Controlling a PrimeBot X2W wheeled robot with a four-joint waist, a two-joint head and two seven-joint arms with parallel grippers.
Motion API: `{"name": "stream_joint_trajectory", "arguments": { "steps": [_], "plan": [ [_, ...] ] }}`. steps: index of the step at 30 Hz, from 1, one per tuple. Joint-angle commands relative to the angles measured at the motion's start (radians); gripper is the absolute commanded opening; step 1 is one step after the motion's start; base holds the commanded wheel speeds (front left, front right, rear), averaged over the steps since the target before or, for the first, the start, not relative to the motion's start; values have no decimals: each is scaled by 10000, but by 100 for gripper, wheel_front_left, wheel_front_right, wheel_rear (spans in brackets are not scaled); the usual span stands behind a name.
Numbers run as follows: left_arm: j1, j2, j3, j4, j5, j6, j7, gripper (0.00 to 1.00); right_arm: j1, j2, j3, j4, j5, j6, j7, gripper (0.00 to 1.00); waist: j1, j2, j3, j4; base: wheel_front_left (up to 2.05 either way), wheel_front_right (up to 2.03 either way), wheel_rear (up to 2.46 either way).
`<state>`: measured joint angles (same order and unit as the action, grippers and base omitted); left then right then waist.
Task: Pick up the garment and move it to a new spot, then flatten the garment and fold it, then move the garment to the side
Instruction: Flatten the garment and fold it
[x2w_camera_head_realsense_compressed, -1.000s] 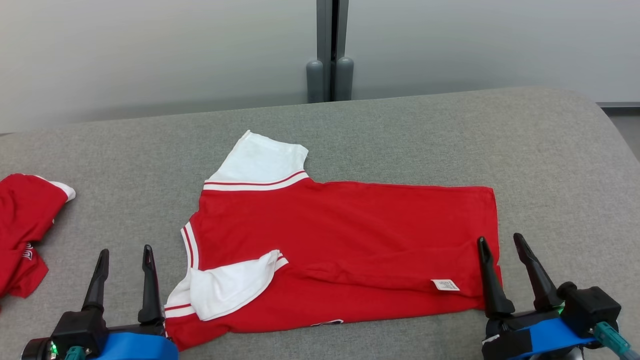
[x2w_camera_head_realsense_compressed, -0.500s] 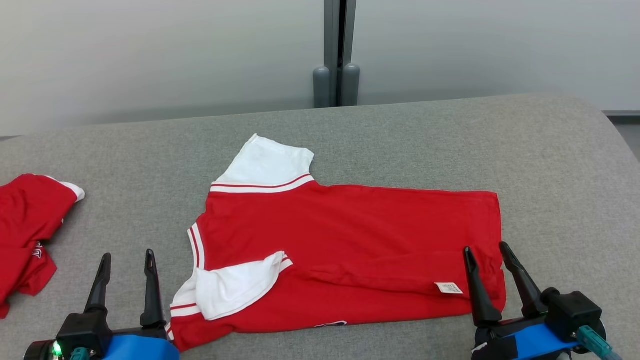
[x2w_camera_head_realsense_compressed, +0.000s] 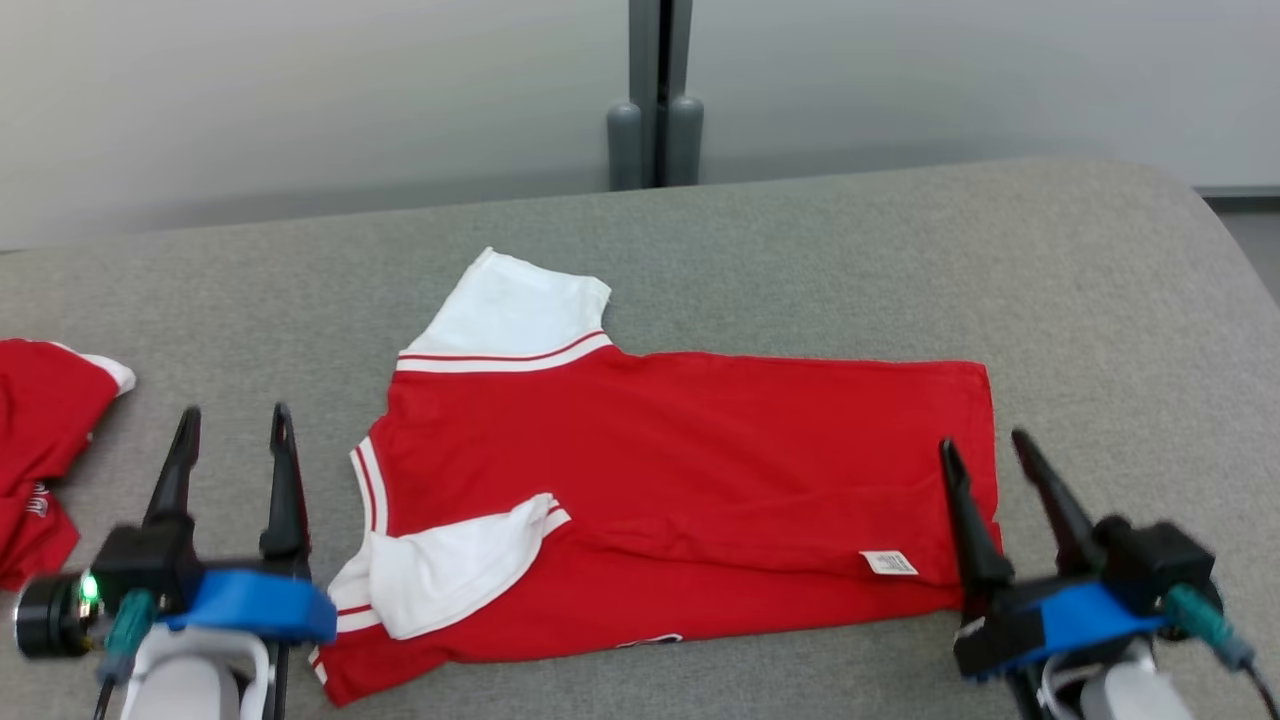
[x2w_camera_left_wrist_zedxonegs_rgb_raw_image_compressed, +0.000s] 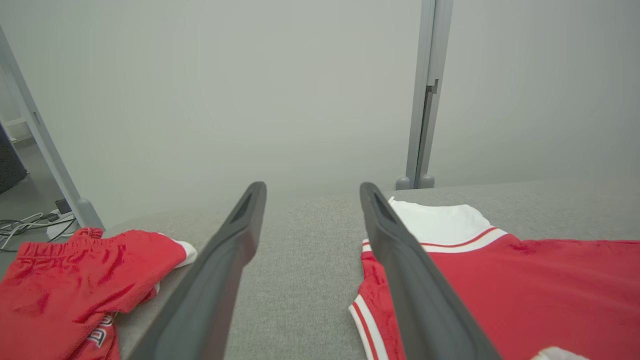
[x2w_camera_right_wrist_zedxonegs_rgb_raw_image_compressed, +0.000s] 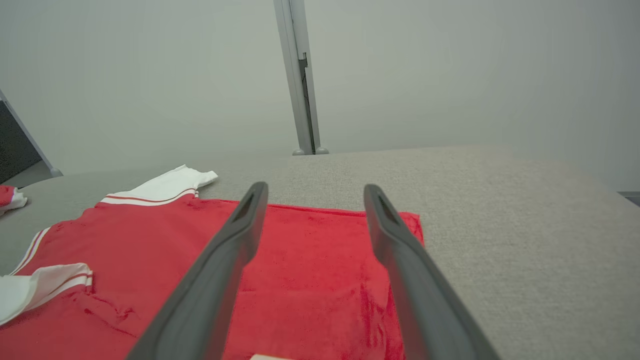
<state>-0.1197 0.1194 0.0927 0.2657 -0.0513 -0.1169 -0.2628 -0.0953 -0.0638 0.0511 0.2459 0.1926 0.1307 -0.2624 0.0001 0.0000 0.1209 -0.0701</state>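
Note:
The garment (x2w_camera_head_realsense_compressed: 690, 480) is a red T-shirt with white sleeves, spread sideways on the grey padded table (x2w_camera_head_realsense_compressed: 800, 260), collar to the left, hem to the right. Its near sleeve (x2w_camera_head_realsense_compressed: 450, 575) is folded over the body; the far sleeve (x2w_camera_head_realsense_compressed: 515, 305) lies flat. My left gripper (x2w_camera_head_realsense_compressed: 232, 415) hovers open just left of the collar (x2w_camera_left_wrist_zedxonegs_rgb_raw_image_compressed: 367, 315), holding nothing. My right gripper (x2w_camera_head_realsense_compressed: 982, 440) hovers open above the hem's near right corner (x2w_camera_right_wrist_zedxonegs_rgb_raw_image_compressed: 320, 280), also holding nothing. A white label (x2w_camera_head_realsense_compressed: 890, 563) lies near that corner.
A second red garment (x2w_camera_head_realsense_compressed: 40, 440) lies crumpled at the table's left edge, also in the left wrist view (x2w_camera_left_wrist_zedxonegs_rgb_raw_image_compressed: 75, 280). A grey partition post (x2w_camera_head_realsense_compressed: 655, 95) stands behind the table. Bare table surface stretches to the right (x2w_camera_right_wrist_zedxonegs_rgb_raw_image_compressed: 525, 240) and behind the shirt.
Both grippers have reached a little farther over the table, still open. The head camera has shifted slightly. The shirt lies as before.

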Motion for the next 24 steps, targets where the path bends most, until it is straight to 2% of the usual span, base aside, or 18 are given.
{"name": "stream_joint_trajectory", "arguments": {
  "steps": [1, 5, 9, 10, 17, 24],
  "plan": [
    [-716, 239, -227, 284, 18, -78, -27, 100, -587, -258, -53, 109, -52, 1, -34, 100, -1, 0, 173, -105, 0, 0, 0],
    [-2310, 955, -998, 1269, 95, -159, -21, 100, -1724, -639, 24, 854, -61, 1, -35, 100, -1, 0, 711, -456, 0, 0, 0],
    [-4253, 1746, -2180, 2302, -448, -137, 488, 100, -2922, -1037, 323, 1790, 89, 1, -32, 100, -1, 0, 1465, -869, 0, 0, 0],
    [-4253, 1746, -2180, 2302, -448, -137, 488, 100, -2922, -1037, 323, 1790, 89, 1, -32, 100, -1, 0, 1465, -869, 0, 0, 0],
    [-7191, 3050, -4523, 3567, -2310, -136, 1664, 100, -4861, -1359, 1161, 3326, 532, 1, 222, 100, -1, 0, 2636, -1559, 0, 0, 0],
    [-8764, 3830, -6616, 4529, -4085, -135, 3245, 100, -6034, -1357, 2159, 4136, 1094, 1, 139, 100, -1, 0, 3378, -2080, 0, 0, 0]
  ]
}}
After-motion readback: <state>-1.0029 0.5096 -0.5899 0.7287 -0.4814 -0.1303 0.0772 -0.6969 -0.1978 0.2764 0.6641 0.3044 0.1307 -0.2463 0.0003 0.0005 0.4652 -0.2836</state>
